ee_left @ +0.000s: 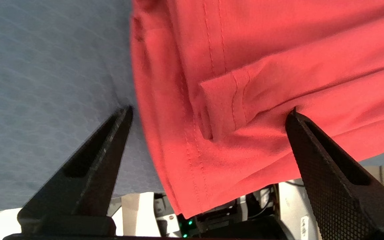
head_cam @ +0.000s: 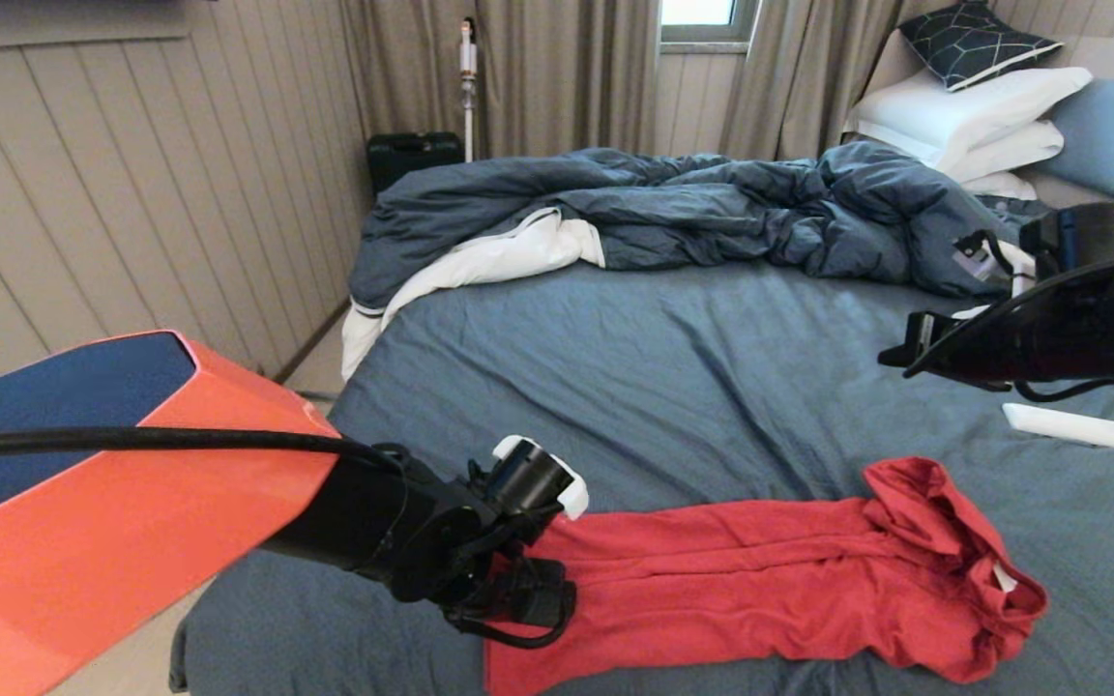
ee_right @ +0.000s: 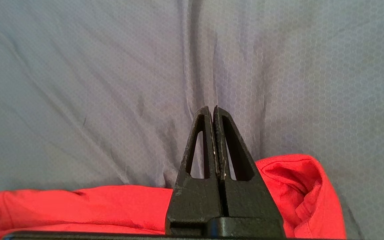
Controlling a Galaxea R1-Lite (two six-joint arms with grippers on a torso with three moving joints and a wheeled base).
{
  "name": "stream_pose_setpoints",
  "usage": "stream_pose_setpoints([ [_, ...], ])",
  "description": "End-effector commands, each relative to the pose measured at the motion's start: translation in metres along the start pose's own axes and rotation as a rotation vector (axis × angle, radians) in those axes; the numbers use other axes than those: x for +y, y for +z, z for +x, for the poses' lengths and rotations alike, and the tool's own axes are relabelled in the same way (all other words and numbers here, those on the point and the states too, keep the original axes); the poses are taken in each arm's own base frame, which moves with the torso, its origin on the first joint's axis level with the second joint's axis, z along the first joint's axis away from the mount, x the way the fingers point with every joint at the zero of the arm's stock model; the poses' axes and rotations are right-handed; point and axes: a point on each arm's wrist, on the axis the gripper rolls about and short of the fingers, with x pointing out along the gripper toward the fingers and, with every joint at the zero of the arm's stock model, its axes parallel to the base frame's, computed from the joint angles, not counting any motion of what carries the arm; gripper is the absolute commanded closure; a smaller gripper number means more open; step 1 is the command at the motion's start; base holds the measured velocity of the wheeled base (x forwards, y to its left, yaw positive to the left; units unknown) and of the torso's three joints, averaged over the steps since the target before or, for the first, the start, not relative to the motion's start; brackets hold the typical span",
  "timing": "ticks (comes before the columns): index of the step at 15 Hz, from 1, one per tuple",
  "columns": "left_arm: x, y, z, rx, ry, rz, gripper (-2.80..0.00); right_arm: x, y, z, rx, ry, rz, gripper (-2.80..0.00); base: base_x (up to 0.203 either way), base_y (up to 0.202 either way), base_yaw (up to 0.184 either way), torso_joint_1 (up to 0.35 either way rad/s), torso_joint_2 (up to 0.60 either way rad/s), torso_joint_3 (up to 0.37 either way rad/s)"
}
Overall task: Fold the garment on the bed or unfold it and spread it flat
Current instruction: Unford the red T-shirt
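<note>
Bedroom, panelled wall and curtains behind. Bed with slate-blue sheet; rumpled dark blue duvet piled along the far side, white pillows stacked at the far right. Red T-shirt lies bunched lengthwise near the bed's front edge, collar end to the right, print not visible. Left gripper is low over the shirt's left hem end, jaws wide, one tip on the sheet, the other on red fabric. Right gripper hovers above the sheet beyond the shirt, jaws pressed together, empty. White flat object on the sheet at right.
</note>
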Motion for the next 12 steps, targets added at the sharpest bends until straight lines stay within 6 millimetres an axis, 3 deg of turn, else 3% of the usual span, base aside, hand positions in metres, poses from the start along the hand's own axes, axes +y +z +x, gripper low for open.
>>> stream_pose_setpoints([
  [1, 0.000, -0.002, 0.007, 0.015, 0.010, -0.001, -2.80, -0.001, -0.001, 0.001, 0.005, 0.000, 0.004, 0.00, 0.000, 0.000, 0.000, 0.000, 0.00, 0.000],
  [2, -0.001, 0.000, 0.007, 0.012, 0.008, -0.001, -2.80, -0.001, -0.001, 0.001, 0.005, -0.001, 0.005, 0.00, 0.000, 0.000, 0.000, 0.000, 0.00, 0.000],
  [3, -0.002, 0.002, 0.006, 0.005, 0.004, 0.002, 0.00, -0.002, 0.000, 0.001, 0.002, -0.002, 0.006, 0.00, 0.000, 0.000, 0.000, 0.000, 0.00, 0.000],
  [12, -0.007, 0.010, 0.002, -0.023, -0.025, -0.011, 0.00, -0.002, -0.005, 0.005, 0.022, 0.001, 0.008, 0.00, 0.000, 0.000, 0.000, 0.000, 0.00, 0.000],
])
